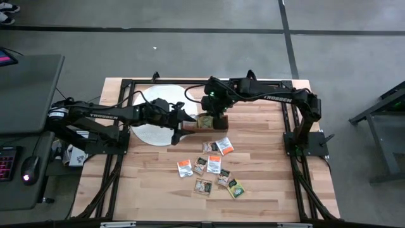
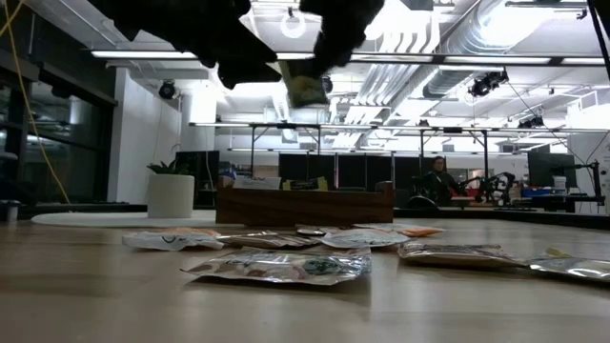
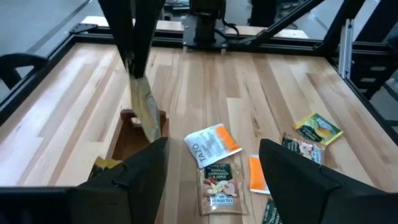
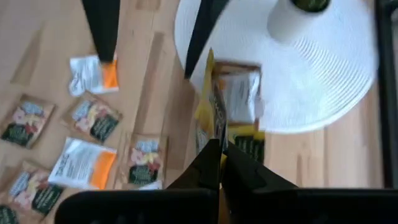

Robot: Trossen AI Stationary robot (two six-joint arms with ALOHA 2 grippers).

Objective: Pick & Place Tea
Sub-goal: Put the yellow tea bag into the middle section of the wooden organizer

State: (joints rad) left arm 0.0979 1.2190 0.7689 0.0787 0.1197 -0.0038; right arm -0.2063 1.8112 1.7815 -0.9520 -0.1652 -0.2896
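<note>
A long brown wooden box (image 1: 212, 123) lies near the table's middle, and sachets rest inside it (image 4: 239, 93). Several tea sachets (image 1: 214, 166), orange-and-white, green-and-yellow and brownish, lie flat on the wood toward the near edge (image 2: 286, 265). My right gripper (image 1: 210, 115) hangs over the box, shut on a yellow-green sachet (image 3: 146, 109). My left gripper (image 1: 188, 120) hovers just left of the box, over the disc's edge. It is open (image 3: 213, 149), holds nothing and points to the right. My right gripper pinches the yellow-green sachet by its upper edge (image 4: 214, 134) between the two fingers, which come from above and point down. The sachet hangs edge-on below the fingers (image 3: 134, 43), lifted clear, with its lower end (image 3: 151, 130) well above the box.
A large white round disc (image 1: 149, 130) with a small raised piece (image 4: 295, 18) lies left of the box, under my left arm. Black frame rails (image 1: 291, 126) border the table's sides. Bare wood lies to the right of the sachets and at the near left.
</note>
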